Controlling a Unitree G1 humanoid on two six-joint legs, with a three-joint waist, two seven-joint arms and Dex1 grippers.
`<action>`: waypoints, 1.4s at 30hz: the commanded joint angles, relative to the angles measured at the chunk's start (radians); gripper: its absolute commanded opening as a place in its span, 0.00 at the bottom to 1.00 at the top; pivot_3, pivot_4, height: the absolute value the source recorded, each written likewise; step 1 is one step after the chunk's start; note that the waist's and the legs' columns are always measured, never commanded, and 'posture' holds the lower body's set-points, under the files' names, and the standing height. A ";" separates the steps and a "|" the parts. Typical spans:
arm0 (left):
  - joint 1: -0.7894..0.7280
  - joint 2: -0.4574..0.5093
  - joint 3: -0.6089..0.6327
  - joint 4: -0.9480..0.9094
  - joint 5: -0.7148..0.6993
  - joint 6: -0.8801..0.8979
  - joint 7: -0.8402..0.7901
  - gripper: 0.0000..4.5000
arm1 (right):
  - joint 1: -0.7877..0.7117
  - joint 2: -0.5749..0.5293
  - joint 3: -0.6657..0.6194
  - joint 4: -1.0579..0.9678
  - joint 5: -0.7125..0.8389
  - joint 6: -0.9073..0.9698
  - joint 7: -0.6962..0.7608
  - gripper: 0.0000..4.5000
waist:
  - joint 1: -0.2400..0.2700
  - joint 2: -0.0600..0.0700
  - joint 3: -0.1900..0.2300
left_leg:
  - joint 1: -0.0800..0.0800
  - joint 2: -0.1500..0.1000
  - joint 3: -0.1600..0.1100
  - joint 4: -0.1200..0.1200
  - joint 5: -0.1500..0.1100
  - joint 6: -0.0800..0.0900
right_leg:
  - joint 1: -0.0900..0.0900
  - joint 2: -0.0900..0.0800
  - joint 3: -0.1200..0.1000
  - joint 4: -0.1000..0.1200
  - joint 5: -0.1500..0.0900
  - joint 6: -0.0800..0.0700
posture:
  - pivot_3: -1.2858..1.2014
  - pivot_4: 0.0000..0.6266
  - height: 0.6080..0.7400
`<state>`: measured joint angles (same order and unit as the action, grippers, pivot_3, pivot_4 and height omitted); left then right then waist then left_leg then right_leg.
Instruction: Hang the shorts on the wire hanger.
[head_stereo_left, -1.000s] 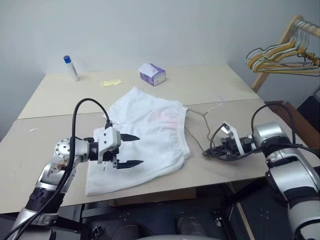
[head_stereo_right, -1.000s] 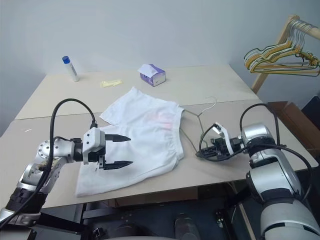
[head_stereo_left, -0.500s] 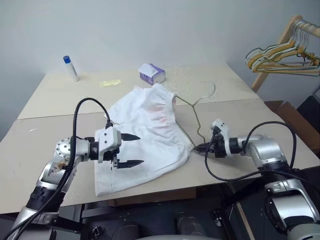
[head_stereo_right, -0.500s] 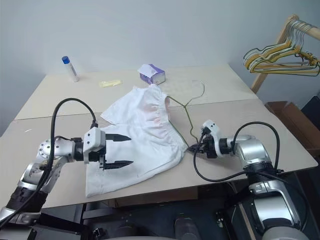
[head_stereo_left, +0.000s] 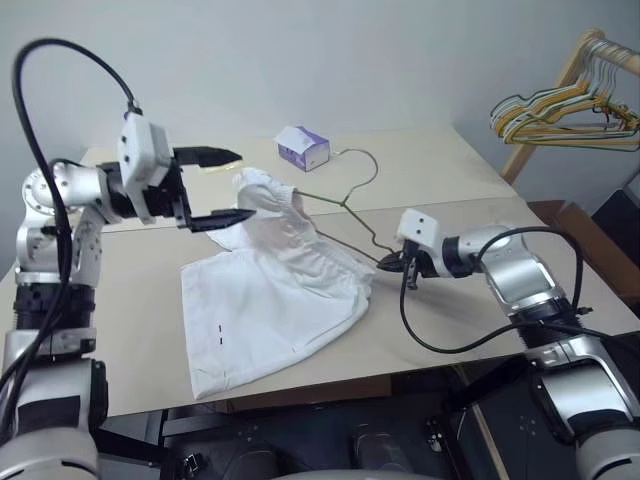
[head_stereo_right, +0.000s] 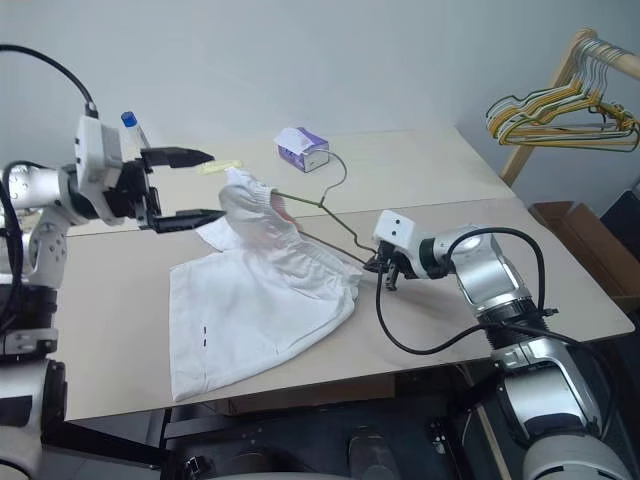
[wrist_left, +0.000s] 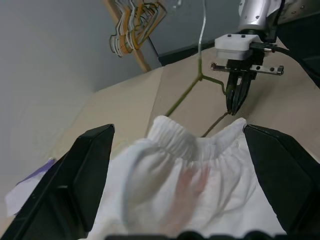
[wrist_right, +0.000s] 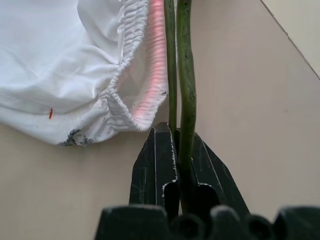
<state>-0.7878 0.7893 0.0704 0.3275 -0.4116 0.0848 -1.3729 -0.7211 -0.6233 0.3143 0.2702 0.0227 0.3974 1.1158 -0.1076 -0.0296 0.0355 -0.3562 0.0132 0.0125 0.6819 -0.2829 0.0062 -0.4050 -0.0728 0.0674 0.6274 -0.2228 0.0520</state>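
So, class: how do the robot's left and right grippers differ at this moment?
The left gripper is open, raised by the shorts' lifted waistband; the right gripper is shut on the wire hanger, low over the table. Both have two black fingers.

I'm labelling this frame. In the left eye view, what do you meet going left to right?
Left tool → shorts → right tool → bunch of coloured hangers.
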 joint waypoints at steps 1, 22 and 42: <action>-0.083 0.026 -0.034 0.130 0.076 -0.093 -0.064 0.99 | -0.046 0.007 0.016 -0.049 -0.015 -0.007 0.022 0.00 | -0.002 0.000 0.000 | 0.000 0.000 0.000 0.000 0.000 0.000 | 0.000 0.000 0.000 0.000 0.000 0.000 | 0.49 0.00 1.00; -0.417 -0.023 -0.460 0.577 0.251 -0.236 -0.242 0.99 | -0.136 0.019 0.128 -0.076 -0.068 0.150 0.125 0.00 | -0.016 0.000 0.000 | -0.022 0.000 -0.003 0.013 0.000 0.001 | -0.019 0.000 -0.003 0.007 0.000 0.000 | 0.49 0.00 1.00; -0.464 -0.080 -0.518 0.748 0.339 -0.316 -0.242 0.01 | -0.151 0.034 0.119 -0.101 -0.065 0.136 0.109 0.00 | -0.018 0.000 0.000 | -0.024 0.000 -0.004 0.014 -0.001 0.001 | -0.019 0.000 -0.003 0.006 0.001 0.001 | 0.48 0.00 1.00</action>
<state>-1.2196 0.7112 -0.4681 1.0651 -0.0914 -0.2158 -1.6117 -0.8460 -0.5908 0.4618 0.2205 -0.0483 0.5641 1.2300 -0.1254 -0.0296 0.0356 -0.3799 0.0131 0.0091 0.6960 -0.2835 0.0075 -0.4238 -0.0732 0.0644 0.6337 -0.2222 0.0530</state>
